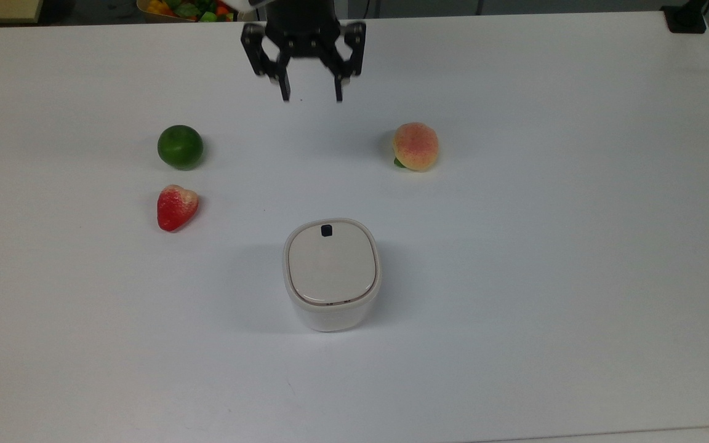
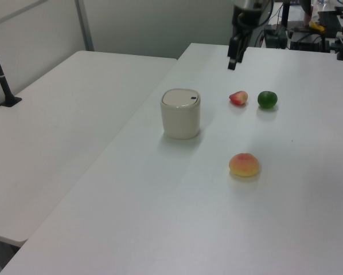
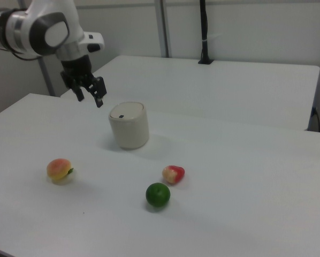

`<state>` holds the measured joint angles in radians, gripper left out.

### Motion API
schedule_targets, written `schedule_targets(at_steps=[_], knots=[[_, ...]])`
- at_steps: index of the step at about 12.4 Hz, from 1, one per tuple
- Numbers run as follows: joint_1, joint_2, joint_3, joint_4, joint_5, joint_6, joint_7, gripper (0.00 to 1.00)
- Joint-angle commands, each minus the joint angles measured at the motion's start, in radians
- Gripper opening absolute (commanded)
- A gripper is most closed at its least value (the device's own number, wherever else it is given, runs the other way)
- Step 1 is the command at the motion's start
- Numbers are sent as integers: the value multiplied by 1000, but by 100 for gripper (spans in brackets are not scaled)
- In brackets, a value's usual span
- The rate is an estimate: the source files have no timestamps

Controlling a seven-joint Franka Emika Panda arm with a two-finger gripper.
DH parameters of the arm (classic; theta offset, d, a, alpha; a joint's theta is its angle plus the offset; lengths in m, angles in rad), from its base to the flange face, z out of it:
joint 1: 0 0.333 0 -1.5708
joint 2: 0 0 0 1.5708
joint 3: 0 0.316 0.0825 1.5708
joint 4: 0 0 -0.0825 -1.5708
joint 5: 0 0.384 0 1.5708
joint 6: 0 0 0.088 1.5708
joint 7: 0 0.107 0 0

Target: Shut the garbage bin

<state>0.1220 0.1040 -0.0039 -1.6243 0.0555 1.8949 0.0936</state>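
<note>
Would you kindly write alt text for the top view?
A white garbage bin with its beige lid shut stands mid-table; the open gripper hangs beyond it. A lime and strawberry lie left, a peach right.
</note>
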Motion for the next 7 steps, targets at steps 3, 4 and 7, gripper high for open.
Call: schedule_targets(at_steps=[3, 4, 7], knots=[[-4, -130, -4, -11, 1, -201, 3, 100], [-13, -142, -4, -11, 1, -232, 2, 100], [-53, -148, -4, -9, 10, -234, -2, 100]])
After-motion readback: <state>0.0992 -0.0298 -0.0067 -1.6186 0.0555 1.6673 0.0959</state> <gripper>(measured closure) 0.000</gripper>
